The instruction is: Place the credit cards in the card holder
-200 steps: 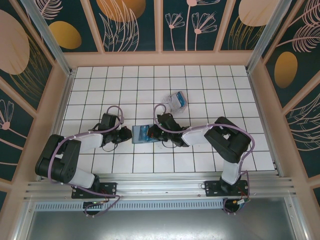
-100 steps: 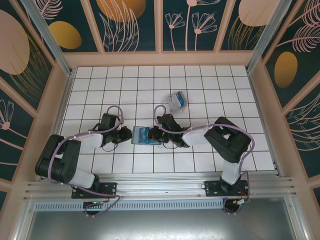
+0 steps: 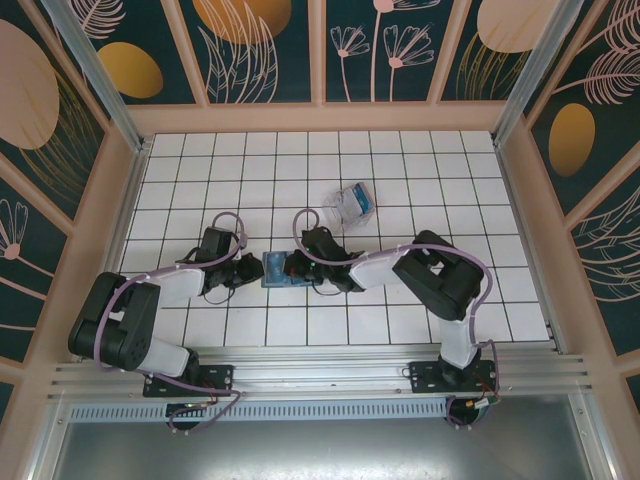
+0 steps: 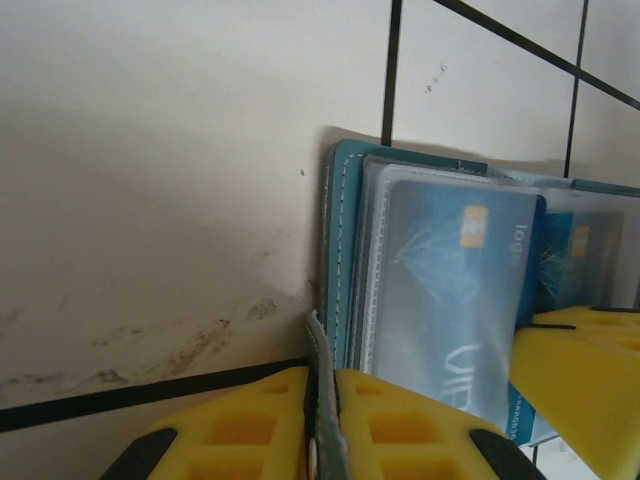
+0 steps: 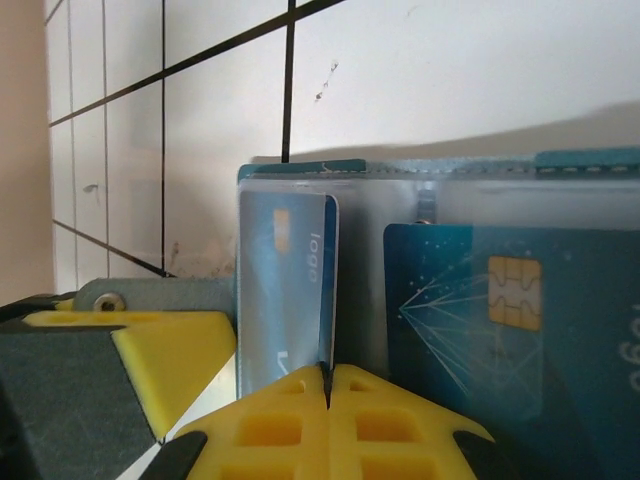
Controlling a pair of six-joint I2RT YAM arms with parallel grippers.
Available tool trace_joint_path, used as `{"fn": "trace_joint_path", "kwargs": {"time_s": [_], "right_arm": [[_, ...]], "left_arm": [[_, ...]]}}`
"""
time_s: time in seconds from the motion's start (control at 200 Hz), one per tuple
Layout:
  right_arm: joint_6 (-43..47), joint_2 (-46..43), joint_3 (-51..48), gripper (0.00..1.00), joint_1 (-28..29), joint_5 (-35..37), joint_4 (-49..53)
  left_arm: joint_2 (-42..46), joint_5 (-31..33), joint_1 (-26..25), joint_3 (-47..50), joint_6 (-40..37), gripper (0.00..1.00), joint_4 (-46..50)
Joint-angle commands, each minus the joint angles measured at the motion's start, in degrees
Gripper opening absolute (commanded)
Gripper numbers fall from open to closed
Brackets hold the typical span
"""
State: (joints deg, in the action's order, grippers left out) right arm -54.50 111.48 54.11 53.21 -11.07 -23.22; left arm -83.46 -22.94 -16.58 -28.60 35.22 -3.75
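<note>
Arms [image 3: 175,285] black with white links, lilac cables [image 3: 229,221]; fingers [image 5: 395,425] yellow, ribbed (one grey screw-head [image 5: 108,300]).

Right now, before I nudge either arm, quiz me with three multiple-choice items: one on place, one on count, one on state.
1. Where is the box from the wallet?
A) on it B) nearer the arm bases C) farther off, to the right
2. How many cards does the right wrist view show?
A) one B) two C) four
3. The left gripper is:
A) shut on the wallet's edge B) wide open C) holding the box
Key: 1 C, the box lies apart, beyond it; 2 B, two blue cards, side by side; 3 A, it pinches the wallet's flap.
</note>
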Motion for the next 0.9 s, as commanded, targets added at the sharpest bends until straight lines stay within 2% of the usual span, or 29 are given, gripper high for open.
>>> {"fn": "trace_joint_path", "kwargs": {"time_s": [0.0,0.08,0.135,0.29,0.41,0.676,0.896], "right_arm": [[0.4,2.1,2.0,0.03,1.5,0.8,2.5],[0.8,0.8,1.0,0.06,1.3,1.8,3.4],[1.5,-0.8,0.4,0.12,1.1,3.1,4.7],[4.0,-5.2,-0.1,0.27,0.7,6.0,9.1],[4.8,-7.0,-0.8,0.32,0.3,5.8,9.9],[8.0,-8.5,-0.3,0.39,0.2,5.1,12.1],[10.1,-7.2,2.9,0.60,0.2,2.5,13.2]], "left_arm": [[0.5,-1.9,-0.5,0.2,0.6,0.16,0.5],[1.2,-1.6,-0.5,-0.4,0.2,0.16,1.5],[1.8,-1.4,-0.5,-0.6,-0.1,0.15,2.1],[2.7,-0.5,-0.5,-2.3,-1.1,0.05,3.9],[2.3,-0.6,-0.5,-3.5,-1.2,0.00,4.0],[5.3,-1.8,-0.5,-5.5,-0.2,0.00,6.3],[9.9,-4.4,-0.5,-6.3,3.4,0.00,6.4]]}}
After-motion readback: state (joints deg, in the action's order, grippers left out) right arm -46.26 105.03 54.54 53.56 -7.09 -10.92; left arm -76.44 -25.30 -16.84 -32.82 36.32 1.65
